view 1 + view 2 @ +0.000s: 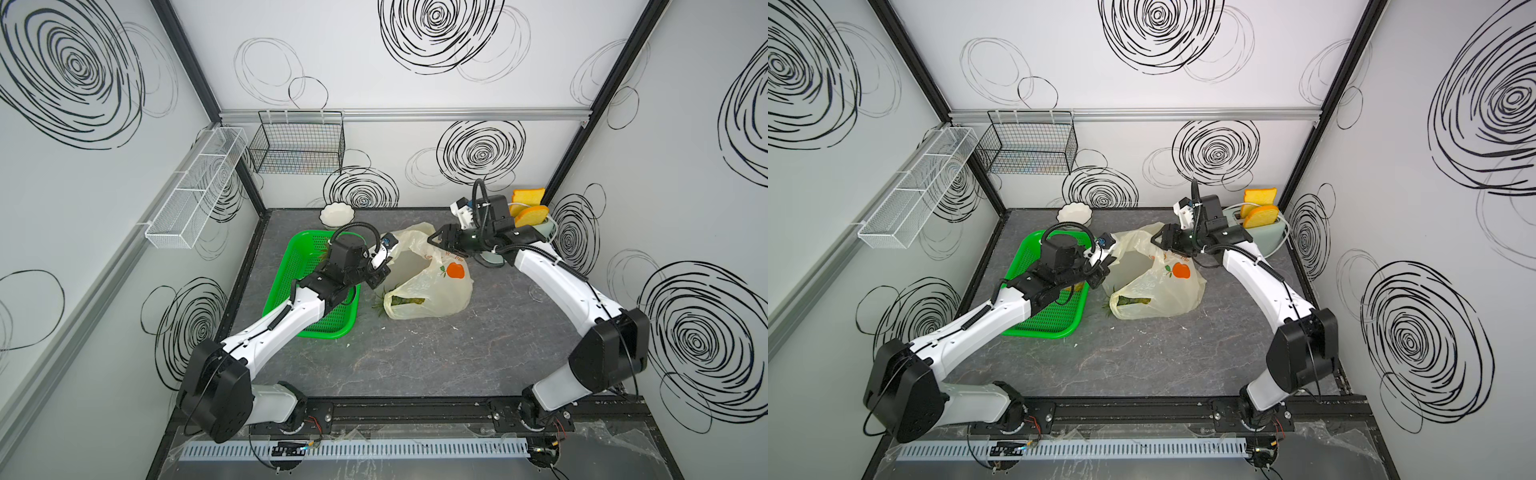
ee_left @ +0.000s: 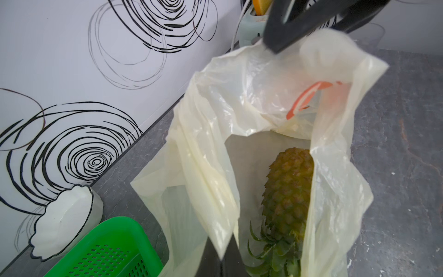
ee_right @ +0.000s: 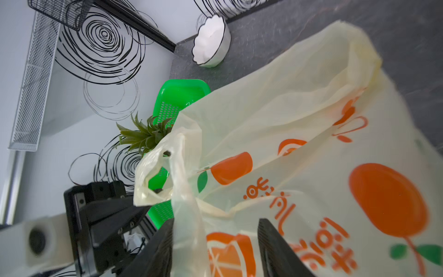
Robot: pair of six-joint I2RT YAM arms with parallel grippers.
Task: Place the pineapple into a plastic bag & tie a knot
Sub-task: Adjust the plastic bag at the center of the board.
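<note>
The pineapple (image 2: 287, 187) lies inside the plastic bag (image 1: 432, 291) on the grey table (image 1: 415, 365), leafy crown (image 3: 143, 134) poking from the mouth; the left gripper (image 2: 221, 259) pinches the bag's rim tight, while the right gripper (image 3: 215, 244) stands jaws apart around a handle strip, unclamped. With no knot made, we judge each gripper should take one handle loop firmly, gathered past the crown, before crossing them. The bag's print shows orange fruits and orange characters we cannot read.
</note>
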